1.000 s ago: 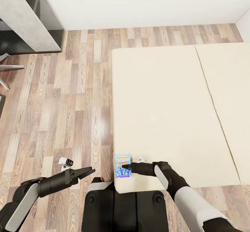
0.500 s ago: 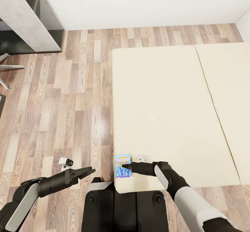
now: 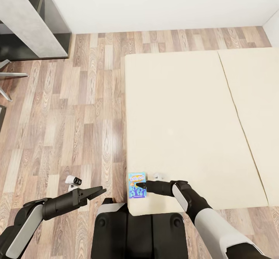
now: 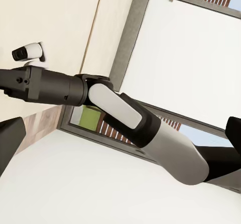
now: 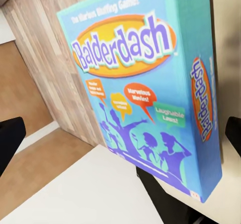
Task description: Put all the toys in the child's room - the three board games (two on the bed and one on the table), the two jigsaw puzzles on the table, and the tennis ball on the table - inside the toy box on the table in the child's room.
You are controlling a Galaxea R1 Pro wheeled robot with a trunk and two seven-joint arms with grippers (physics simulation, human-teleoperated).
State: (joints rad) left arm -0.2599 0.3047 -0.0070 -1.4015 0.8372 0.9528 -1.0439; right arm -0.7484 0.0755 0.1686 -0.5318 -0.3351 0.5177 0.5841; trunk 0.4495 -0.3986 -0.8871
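Observation:
A small blue board game (image 3: pixel 137 185), lettered "Balderdash" (image 5: pixel 135 103), lies flat on the near left corner of the beige bed (image 3: pixel 186 127). My right gripper (image 3: pixel 141 186) reaches in from the right, low over the mattress, with its tips at the box's right side. In the right wrist view its dark fingertips (image 5: pixel 10 141) stand wide apart at either side of the box, so it is open. My left gripper (image 3: pixel 97 192) hovers over the wood floor left of the bed, open and holding nothing. The toy box, jigsaw puzzles and tennis ball are out of view.
Grey and dark furniture (image 3: pixel 35 23) stands at the far left against the white wall, with chair legs (image 3: pixel 7 77) beside it. Wood-plank floor (image 3: pixel 77 115) runs between it and the bed. My dark base (image 3: pixel 139 232) sits against the bed's near corner.

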